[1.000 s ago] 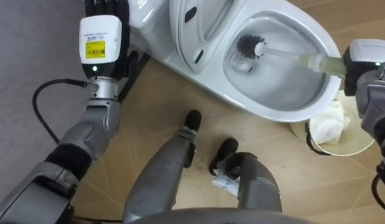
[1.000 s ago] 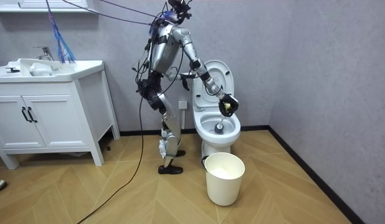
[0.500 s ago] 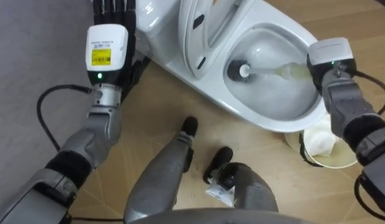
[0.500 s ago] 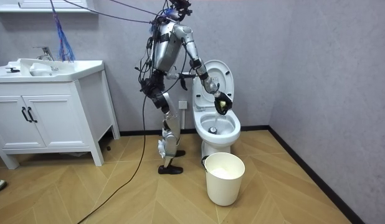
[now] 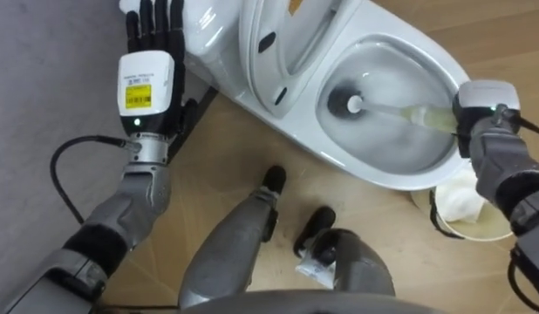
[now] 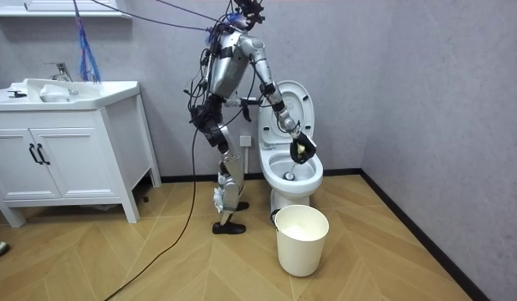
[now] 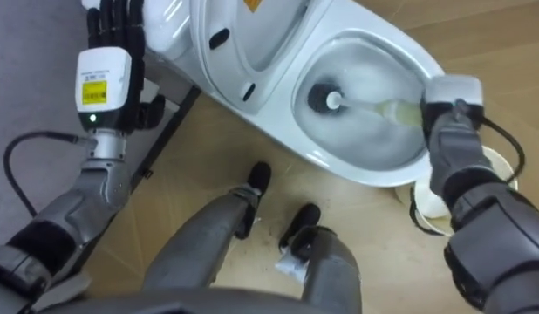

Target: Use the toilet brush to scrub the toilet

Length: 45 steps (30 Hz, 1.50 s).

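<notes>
- fingers of the right hand (image 5: 486, 109) are closed about the end of the toilet brush (image 5: 407, 114). they sit mostly tucked beneath the back of the hand, and the pale handle runs out from them toward the middle of the bowl.
- brush head (image 5: 346, 103), dark and round, lies down inside the toilet (image 5: 378, 177) on the wet inner wall near the drain, well away from the fingers that hold the handle.
- right hand hangs over the bowl's front rim, on the robot's right side.
- fingers (image 5: 156, 24) of the left hand (image 5: 150, 80) are straight and together, holding nothing. they are raised beside the toilet's rear flank, well apart from the brush.
- toilet seat (image 5: 278, 44) stands lifted behind the bowl.
- white bin (image 6: 301, 241) stands on the wooden floor just beside the front of the toilet, by the robot's right arm.
- in the room view the robot stands bent over the toilet, with a white vanity cabinet (image 6: 62, 159) off to the room view's left.
</notes>
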{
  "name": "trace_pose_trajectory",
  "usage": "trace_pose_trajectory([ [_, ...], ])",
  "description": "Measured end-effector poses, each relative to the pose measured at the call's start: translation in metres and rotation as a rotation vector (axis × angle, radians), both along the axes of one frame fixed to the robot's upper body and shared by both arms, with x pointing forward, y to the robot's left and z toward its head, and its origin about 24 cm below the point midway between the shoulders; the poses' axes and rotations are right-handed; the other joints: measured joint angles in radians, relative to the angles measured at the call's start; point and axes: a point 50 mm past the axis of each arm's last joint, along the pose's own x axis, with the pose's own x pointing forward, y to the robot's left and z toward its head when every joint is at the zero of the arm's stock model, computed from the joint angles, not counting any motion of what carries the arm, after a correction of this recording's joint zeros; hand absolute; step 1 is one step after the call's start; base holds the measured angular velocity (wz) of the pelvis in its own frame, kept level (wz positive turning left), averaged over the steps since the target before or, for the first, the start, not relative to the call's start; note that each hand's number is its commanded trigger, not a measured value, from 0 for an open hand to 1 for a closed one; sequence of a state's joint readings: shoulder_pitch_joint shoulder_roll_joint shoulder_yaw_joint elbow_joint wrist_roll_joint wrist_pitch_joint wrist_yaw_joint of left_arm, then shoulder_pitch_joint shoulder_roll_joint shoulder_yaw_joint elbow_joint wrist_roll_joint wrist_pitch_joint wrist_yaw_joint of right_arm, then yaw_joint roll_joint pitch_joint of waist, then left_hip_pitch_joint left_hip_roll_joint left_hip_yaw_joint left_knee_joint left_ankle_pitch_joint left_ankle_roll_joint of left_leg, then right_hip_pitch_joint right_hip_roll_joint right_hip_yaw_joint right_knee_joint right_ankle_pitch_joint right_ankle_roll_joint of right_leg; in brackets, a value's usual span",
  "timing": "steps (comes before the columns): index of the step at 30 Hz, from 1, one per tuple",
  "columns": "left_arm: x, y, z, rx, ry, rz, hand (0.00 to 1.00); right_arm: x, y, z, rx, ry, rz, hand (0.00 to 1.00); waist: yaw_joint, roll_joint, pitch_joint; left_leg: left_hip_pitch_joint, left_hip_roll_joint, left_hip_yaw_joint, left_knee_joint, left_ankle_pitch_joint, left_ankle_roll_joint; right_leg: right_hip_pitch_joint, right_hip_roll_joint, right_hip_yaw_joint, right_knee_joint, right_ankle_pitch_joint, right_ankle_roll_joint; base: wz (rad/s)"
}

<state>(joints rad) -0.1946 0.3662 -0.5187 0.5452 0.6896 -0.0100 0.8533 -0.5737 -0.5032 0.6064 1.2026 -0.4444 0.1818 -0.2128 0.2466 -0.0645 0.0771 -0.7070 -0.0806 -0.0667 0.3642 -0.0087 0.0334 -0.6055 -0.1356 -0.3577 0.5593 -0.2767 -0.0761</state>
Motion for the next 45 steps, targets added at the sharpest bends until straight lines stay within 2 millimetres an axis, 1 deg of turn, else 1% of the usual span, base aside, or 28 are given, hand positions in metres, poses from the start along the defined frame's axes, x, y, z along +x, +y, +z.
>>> trace_pose_trajectory([
  [1,0.001,0.001,0.002,0.002,-0.011,0.002,0.0,0.0,-0.003,0.002,0.042,-0.033,-0.051,1.0,-0.003,-0.009,0.0054,-0.002,-0.003,0.001,0.0,0.0,0.0,-0.01,-0.006,0.001,0.012,-0.005,0.0,0.08],
  [3,0.002,0.002,0.003,0.013,-0.018,0.01,0.0,0.002,-0.005,0.005,0.085,-0.07,-0.091,1.0,-0.012,-0.018,0.0103,-0.005,-0.006,0.003,0.009,0.001,0.001,-0.013,-0.011,0.001,0.021,-0.01,0.0,0.06],
  [4,0.002,0.002,0.002,0.019,-0.016,0.016,0.0,0.003,-0.006,0.006,0.096,-0.086,-0.1,1.0,-0.024,-0.02,0.0113,-0.005,-0.013,0.003,0.014,0.002,0.003,-0.015,-0.021,0.001,0.036,-0.018,0.001,0.1],
  [6,0.002,0.002,0.002,0.025,-0.014,0.024,0.0,0.003,-0.008,0.009,0.101,-0.114,-0.121,1.0,-0.034,-0.022,0.0115,-0.006,-0.018,0.003,0.015,0.006,0.008,-0.023,-0.031,0.002,0.05,-0.021,0.002,0.03],
  [9,0.002,0.003,0.002,0.031,-0.012,0.039,0.0,0.002,-0.01,0.009,0.108,-0.136,-0.146,1.0,-0.049,-0.021,0.011,-0.007,-0.021,0.007,0.018,0.01,0.013,-0.029,-0.038,0.005,0.063,-0.021,0.005,-0.03],
  [12,0.003,0.003,0.001,0.036,0.003,0.039,0.0,0.002,-0.008,0.008,0.096,-0.139,-0.139,1.0,-0.048,-0.018,0.0095,-0.001,-0.02,0.007,0.018,0.01,0.014,-0.023,-0.034,0.009,0.059,-0.012,0.008,-0.05],
  [14,0.003,0.003,-0.001,0.039,0.011,0.04,0.0,0.002,-0.007,0.007,0.093,-0.133,-0.134,1.0,-0.045,-0.009,0.0077,0.003,-0.017,0.007,0.017,0.01,0.014,-0.016,-0.029,0.007,0.05,-0.004,0.008,-0.04],
  [17,0.002,0.0,-0.004,0.035,0.024,0.045,0.0,0.003,0.003,0.002,0.081,-0.112,-0.097,1.0,-0.042,0.005,0.008,0.016,-0.016,0.008,0.008,0.011,0.015,-0.006,-0.028,0.01,0.042,0.0,0.008,-0.05],
  [18,0.002,-0.002,-0.006,0.031,0.032,0.048,0.0,0.004,0.007,0.0,0.074,-0.102,-0.08,1.0,-0.038,0.014,0.0084,0.019,-0.015,0.008,0.006,0.01,0.015,-0.003,-0.026,0.011,0.039,0.0,0.009,-0.1],
  [19,0.001,-0.004,-0.007,0.023,0.038,0.048,0.0,0.004,0.01,-0.002,0.038,-0.08,-0.051,1.0,-0.025,0.023,0.0073,0.019,-0.013,0.008,0.005,0.01,0.015,-0.003,-0.019,0.017,0.031,0.004,0.01,-0.12],
  [20,0.001,-0.005,-0.008,0.021,0.041,0.047,0.0,0.004,0.012,-0.003,0.018,-0.067,-0.032,1.0,-0.02,0.026,0.0068,0.02,-0.013,0.008,0.004,0.011,0.015,-0.003,-0.019,0.018,0.029,0.004,0.01,-0.07],
  [21,0.001,-0.006,-0.01,0.018,0.046,0.045,0.0,0.005,0.017,-0.005,-0.02,-0.038,0.016,1.0,-0.017,0.034,0.0048,0.02,-0.013,0.007,0.003,0.011,0.015,-0.003,-0.019,0.016,0.03,0.004,0.01,0.0],
  [23,0.001,-0.007,-0.01,0.014,0.048,0.042,0.0,0.006,0.024,-0.007,-0.082,0.001,0.09,1.0,-0.009,0.038,0.0042,0.02,-0.011,0.007,0.003,0.011,0.013,-0.001,-0.017,0.014,0.026,0.004,0.009,0.02],
  [25,0.001,-0.008,-0.01,0.011,0.047,0.037,0.0,0.01,0.034,-0.007,-0.156,0.02,0.167,1.0,0.005,0.038,0.0042,0.019,-0.007,0.009,0.003,0.009,0.01,-0.002,-0.013,0.015,0.023,0.004,0.006,-0.02],
  [26,0.001,-0.009,-0.01,0.009,0.048,0.035,0.0,0.011,0.036,-0.006,-0.17,0.022,0.181,1.0,0.008,0.038,0.0041,0.019,-0.006,0.01,0.003,0.008,0.009,-0.001,-0.012,0.015,0.021,0.003,0.006,0.0],
  [28,0.0,-0.009,-0.011,0.005,0.043,0.039,0.0,0.014,0.044,-0.006,-0.216,0.042,0.235,1.0,0.008,0.039,0.0039,0.02,0.0,0.01,0.002,0.006,0.005,0.008,0.0,0.012,0.004,0.006,0.002,0.02],
  [32,-0.002,-0.008,-0.013,0.001,0.048,0.037,0.0,0.009,0.047,-0.012,-0.233,0.082,0.255,1.0,0.007,0.043,0.0012,0.03,0.003,-0.003,-0.001,0.001,-0.002,0.038,0.017,-0.003,-0.03,0.01,-0.001,0.09],
  [33,-0.003,-0.008,-0.014,-0.002,0.053,0.039,0.0,0.006,0.048,-0.014,-0.242,0.093,0.261,1.0,0.007,0.046,-0.0009,0.037,0.004,-0.005,-0.004,0.0,-0.003,0.048,0.021,-0.004,-0.04,0.011,0.0,0.0],
  [34,-0.005,-0.008,-0.017,-0.004,0.064,0.044,0.0,0.004,0.048,-0.016,-0.245,0.099,0.265,1.0,0.007,0.052,-0.007,0.04,0.004,-0.007,-0.004,-0.004,-0.003,0.054,0.023,-0.004,-0.046,0.012,0.0,0.0],
  [36,-0.008,-0.008,-0.02,-0.005,0.074,0.048,0.0,0.001,0.048,-0.018,-0.249,0.106,0.261,1.0,0.005,0.062,-0.0132,0.042,0.005,-0.007,-0.003,-0.006,-0.003,0.06,0.025,-0.005,-0.052,0.012,0.001,0.0],
  [37,-0.008,-0.008,-0.021,-0.003,0.078,0.048,0.0,-0.002,0.047,-0.021,-0.247,0.115,0.258,1.0,0.007,0.063,-0.0144,0.047,0.006,-0.004,-0.006,-0.007,-0.002,0.065,0.029,0.0,-0.058,0.013,0.002,0.0],
  [41,-0.009,-0.009,-0.021,-0.028,0.081,0.059,0.0,-0.005,0.044,-0.023,-0.198,0.107,0.213,1.0,0.006,0.063,-0.0142,0.052,0.012,0.0,-0.013,-0.007,-0.003,0.066,0.029,0.001,-0.059,0.013,0.001,0.0],
  [43,-0.008,-0.009,-0.02,-0.037,0.076,0.059,0.0,-0.007,0.035,-0.022,-0.136,0.092,0.136,1.0,0.006,0.061,-0.0133,0.048,0.015,0.002,-0.011,-0.006,-0.004,0.063,0.029,-0.002,-0.058,0.014,0.0,0.0],
  [44,-0.008,-0.009,-0.019,-0.039,0.074,0.059,0.0,-0.008,0.033,-0.022,-0.105,0.083,0.113,1.0,0.006,0.057,-0.0132,0.046,0.015,0.005,-0.011,-0.006,-0.004,0.059,0.028,0.0,-0.055,0.013,-0.001,-0.07],
  [45,-0.008,-0.008,-0.018,-0.041,0.067,0.058,0.0,-0.009,0.03,-0.022,-0.031,0.059,0.06,1.0,0.003,0.047,-0.0125,0.04,0.015,0.012,-0.01,-0.005,-0.003,0.044,0.019,0.002,-0.039,0.009,-0.004,-0.03],
])
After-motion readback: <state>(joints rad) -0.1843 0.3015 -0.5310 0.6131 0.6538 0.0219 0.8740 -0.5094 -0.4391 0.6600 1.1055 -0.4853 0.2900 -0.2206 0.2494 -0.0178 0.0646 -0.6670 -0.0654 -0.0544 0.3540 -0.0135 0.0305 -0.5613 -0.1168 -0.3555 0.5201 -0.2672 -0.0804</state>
